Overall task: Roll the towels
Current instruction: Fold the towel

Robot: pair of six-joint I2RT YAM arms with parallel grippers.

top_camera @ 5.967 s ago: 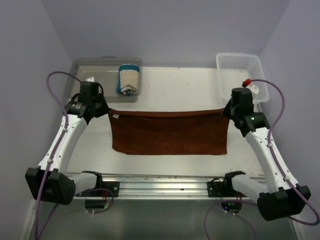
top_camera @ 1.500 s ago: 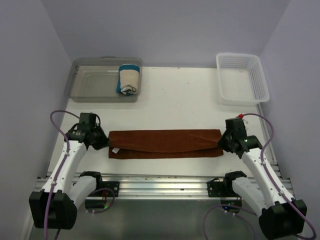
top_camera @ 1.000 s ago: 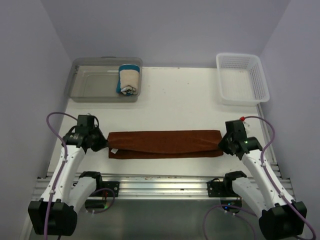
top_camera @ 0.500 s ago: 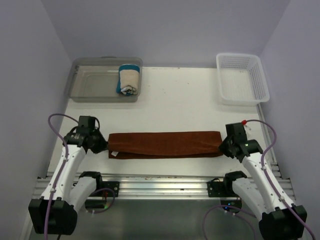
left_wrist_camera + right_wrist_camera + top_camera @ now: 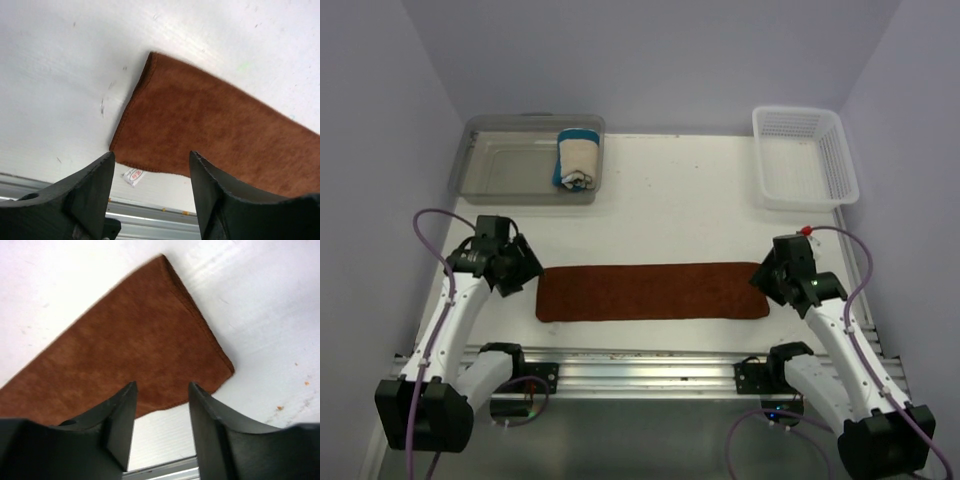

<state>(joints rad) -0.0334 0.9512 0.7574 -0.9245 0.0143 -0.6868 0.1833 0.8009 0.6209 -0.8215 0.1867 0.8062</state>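
Both open and empty, your left tool (image 5: 150,156) and right tool (image 5: 162,386) flank the rust-brown towel (image 5: 650,291), folded flat on the worktop (image 5: 670,205); its tag (image 5: 133,176) is unreadable; the cream towel (image 5: 578,160) lies in the bin (image 5: 500,172)

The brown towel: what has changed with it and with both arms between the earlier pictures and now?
The brown towel, first spread wide, was folded toward the near edge into a narrow strip. The left gripper and right gripper, which held its ends, let go; their jaws now stand open. The cream towel in the clear bin and the white basket stayed put.
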